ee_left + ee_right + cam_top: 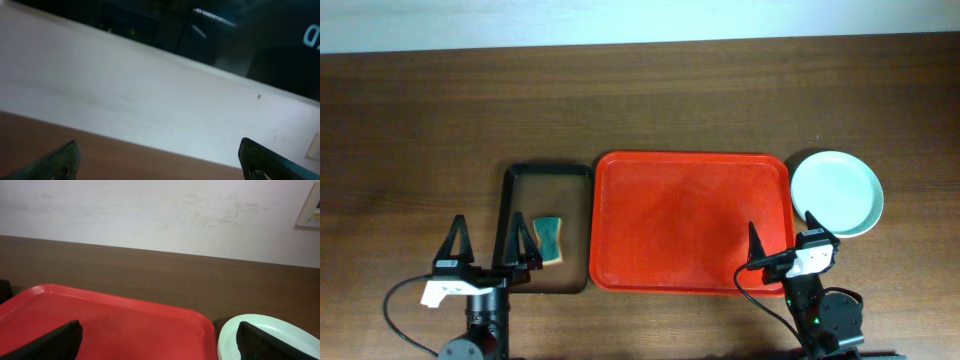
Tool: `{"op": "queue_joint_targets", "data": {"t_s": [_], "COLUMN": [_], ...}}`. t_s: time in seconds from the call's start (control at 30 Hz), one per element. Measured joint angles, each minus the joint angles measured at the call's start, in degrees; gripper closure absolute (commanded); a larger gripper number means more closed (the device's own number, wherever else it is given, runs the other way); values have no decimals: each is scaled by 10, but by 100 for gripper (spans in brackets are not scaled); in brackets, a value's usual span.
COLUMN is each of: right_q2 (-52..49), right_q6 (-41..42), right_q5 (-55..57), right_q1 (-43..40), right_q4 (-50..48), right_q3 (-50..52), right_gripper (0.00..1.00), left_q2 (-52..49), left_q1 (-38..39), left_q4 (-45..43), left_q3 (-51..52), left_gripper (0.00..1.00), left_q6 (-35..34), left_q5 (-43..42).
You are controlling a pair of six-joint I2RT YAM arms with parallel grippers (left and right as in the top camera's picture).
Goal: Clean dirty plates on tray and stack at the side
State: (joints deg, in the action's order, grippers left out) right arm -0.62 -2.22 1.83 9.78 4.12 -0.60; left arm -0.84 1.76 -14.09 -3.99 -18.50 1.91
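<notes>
The right [783,246] gripper rested at the near bench [420,120] edge while the left was still moving back to rest, both with fingers spread wide and holding nothing, apparently because the tray [690,222] lay bare and the plates [837,192] sat stacked just beside its right edge.

Dark wood-grain table [650,100]. Narrow black tray [548,172] sits left of centre; a green-and-yellow sponge [550,238] lies inside it, toward the near end. Pale wall [150,210] behind.
</notes>
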Motion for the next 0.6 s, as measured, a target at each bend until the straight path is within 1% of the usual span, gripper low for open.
{"op": "queue_joint_targets", "data": {"t_s": [0.07,0.2,0.27,0.5,0.6], "right_q2": [0,0,0,0,0], "right_q6": [0,0,0,0,0], "right_q5": [0,0,0,0,0], "right_q1": [0,0,0,0,0], "right_q4": [0,0,0,0,0], "right_q3": [0,0,0,0,0], "right_gripper": [2,1,2,2,2], "left_q2": [0,2,2,2,2], "left_q1": [0,-3,-14,-15,-15], "left_q4": [10,103,176,185,185], "left_q3": [17,31,34,34,34], "left_gripper": [1,1,1,1,1], "left_q6": [0,0,5,120,146], "left_q5": [0,0,0,-15,-17]}}
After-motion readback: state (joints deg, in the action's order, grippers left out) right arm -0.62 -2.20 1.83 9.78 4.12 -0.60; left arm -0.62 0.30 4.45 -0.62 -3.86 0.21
